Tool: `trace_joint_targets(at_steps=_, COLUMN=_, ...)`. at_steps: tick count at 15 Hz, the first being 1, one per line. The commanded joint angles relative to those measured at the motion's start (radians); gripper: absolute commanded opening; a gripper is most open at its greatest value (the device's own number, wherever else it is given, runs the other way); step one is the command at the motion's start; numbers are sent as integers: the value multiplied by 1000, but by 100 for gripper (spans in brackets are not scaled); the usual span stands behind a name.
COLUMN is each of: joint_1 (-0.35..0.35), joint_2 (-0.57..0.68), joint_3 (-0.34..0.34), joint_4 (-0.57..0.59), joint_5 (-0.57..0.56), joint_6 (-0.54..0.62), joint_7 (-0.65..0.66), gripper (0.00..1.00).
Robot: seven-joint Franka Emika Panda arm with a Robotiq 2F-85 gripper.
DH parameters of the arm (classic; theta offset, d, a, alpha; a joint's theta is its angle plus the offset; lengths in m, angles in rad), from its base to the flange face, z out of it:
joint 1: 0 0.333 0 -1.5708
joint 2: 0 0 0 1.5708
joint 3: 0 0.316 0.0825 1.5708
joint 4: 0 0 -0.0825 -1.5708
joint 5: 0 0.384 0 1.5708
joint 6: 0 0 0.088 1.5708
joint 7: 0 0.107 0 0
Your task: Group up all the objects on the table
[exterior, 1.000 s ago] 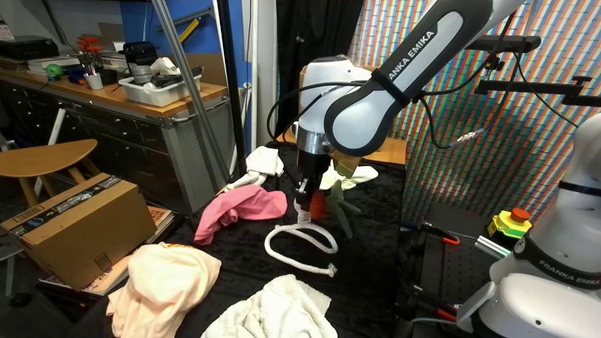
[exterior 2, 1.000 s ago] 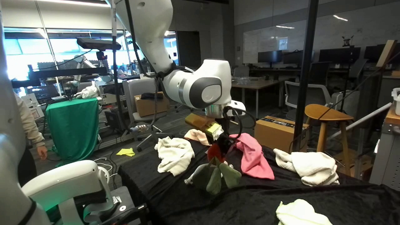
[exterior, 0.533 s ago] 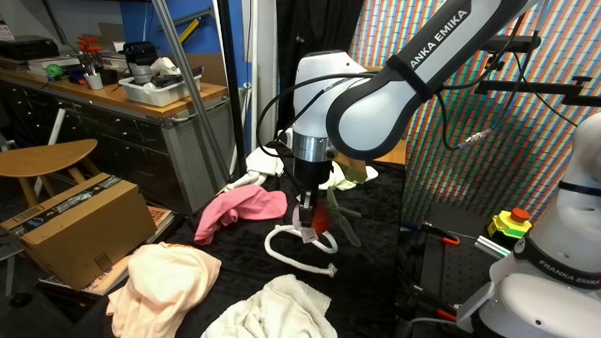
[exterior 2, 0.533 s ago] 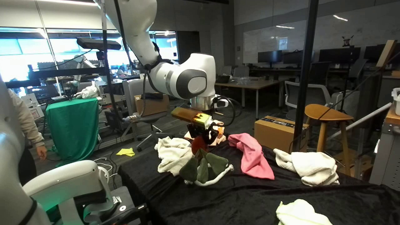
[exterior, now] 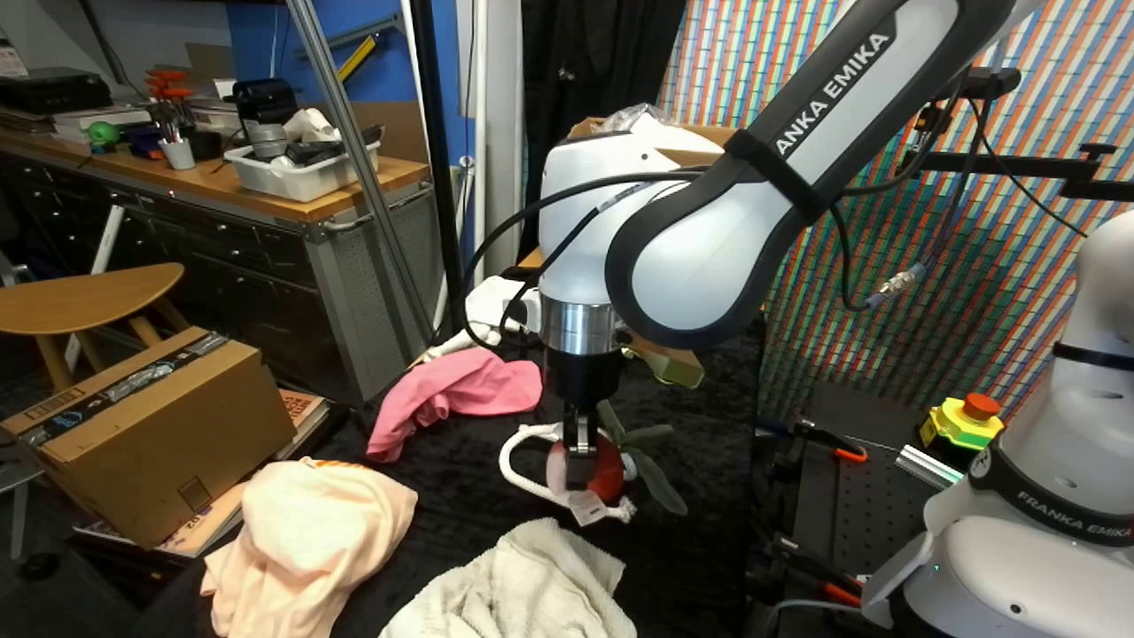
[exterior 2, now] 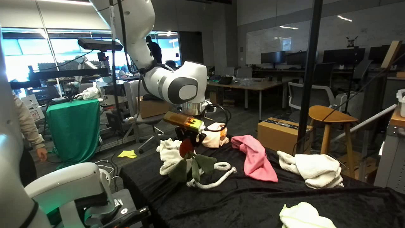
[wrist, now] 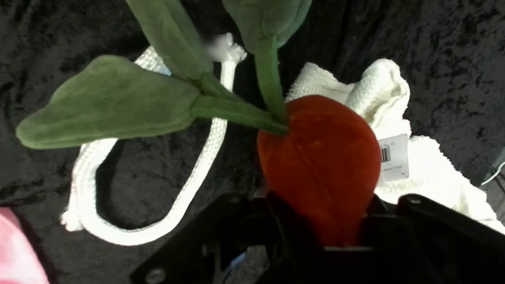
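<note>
In the wrist view the hand (wrist: 321, 211) hid part of the toy (wrist: 323, 157), its leaves (wrist: 118, 104) covered stretches of the rope (wrist: 128, 237), and the left and bottom edges cut off the pink cloth (wrist: 17, 250). The tag (wrist: 394, 156) bore print mostly too small to read. In an exterior view the bottom edge cropped the peach cloth (exterior: 310, 540) and white towel (exterior: 527, 585), the top edge the arm (exterior: 837, 93).

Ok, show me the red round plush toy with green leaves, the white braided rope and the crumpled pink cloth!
Red round plush toy (wrist: 319, 161): wrist view, on its red body.
White braided rope (wrist: 125, 237): wrist view, on its lower bend.
Crumpled pink cloth (exterior 2: 255, 160): in an exterior view, on its middle.
</note>
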Motion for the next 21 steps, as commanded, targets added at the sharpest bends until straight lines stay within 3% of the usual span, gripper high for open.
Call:
trace_joint_targets(at_steps=1, joint_1=-2, joint_2=54, joint_3=21, joint_4=43, joint_5=40, joint_6=-25, joint_7=-61, gripper=18)
trace_joint_targets(at_steps=2, joint_1=-3, joint_2=67, joint_3=24, joint_4=48, joint_5=35, joint_6=-26, joint_7=-61, gripper=44)
trace_joint_targets(at_steps=4, joint_1=-3, joint_2=83, joint_3=26, joint_4=50, joint_5=23, joint_6=-14, joint_7=-49, gripper=50)
trace_joint_targets(at_steps=10, joint_1=-21, joint_2=86, joint_3=20, joint_4=45, joint_5=36, joint_6=33, joint_7=-25, gripper=97)
trace_joint_targets(at_steps=17, joint_1=-60, joint_2=53, joint_3=-5, joint_4=31, joint_5=50, joint_6=153, joint_7=29, gripper=100)
trace_joint_targets(at_steps=21, joint_1=-57, joint_2=48, joint_3=-72, joint_4=61, joint_5=-32, joint_6=226, joint_7=127, gripper=100)
